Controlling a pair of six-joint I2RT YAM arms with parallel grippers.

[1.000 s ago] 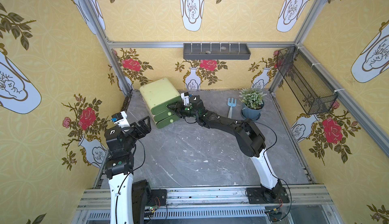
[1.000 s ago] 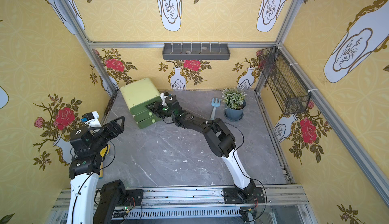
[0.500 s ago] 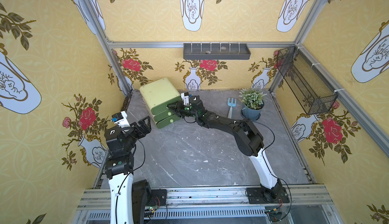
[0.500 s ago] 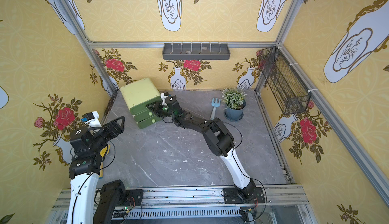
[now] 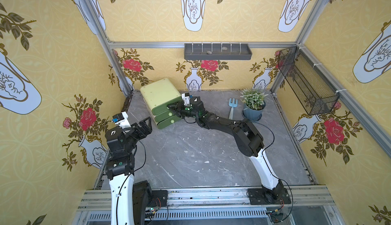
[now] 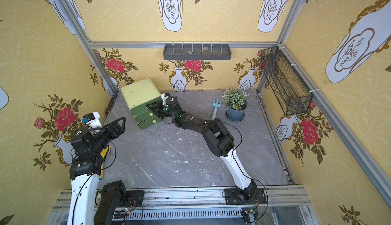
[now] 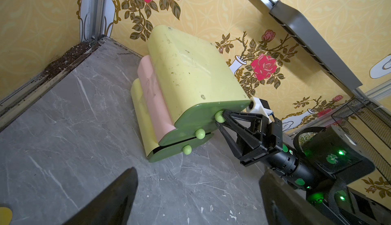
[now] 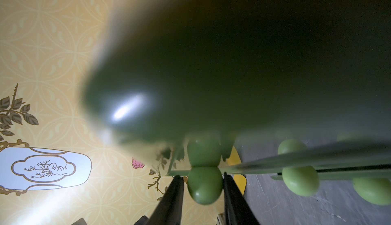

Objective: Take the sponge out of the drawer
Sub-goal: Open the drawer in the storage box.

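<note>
The right gripper (image 7: 221,118) straddled the top knob (image 8: 204,184), fingers nearly touching it; whether it gripped could not be told. The left gripper (image 6: 122,126) hung wide open, empty. The drawers (image 5: 163,95) looked shut, hiding the sponge.

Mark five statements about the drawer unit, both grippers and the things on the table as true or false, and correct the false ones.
1. The right gripper straddles the top drawer's knob. True.
2. The left gripper holds the garden fork. False: it is open and empty, and the fork lies on the table beside the potted plant.
3. The potted plant stands on top of the drawer unit. False: it stands on the table.
4. The drawer unit sits by the back corner on the left arm's side. True.
5. A sponge shows inside a drawer pulled far out. False: no drawer's inside shows in any view.
</note>
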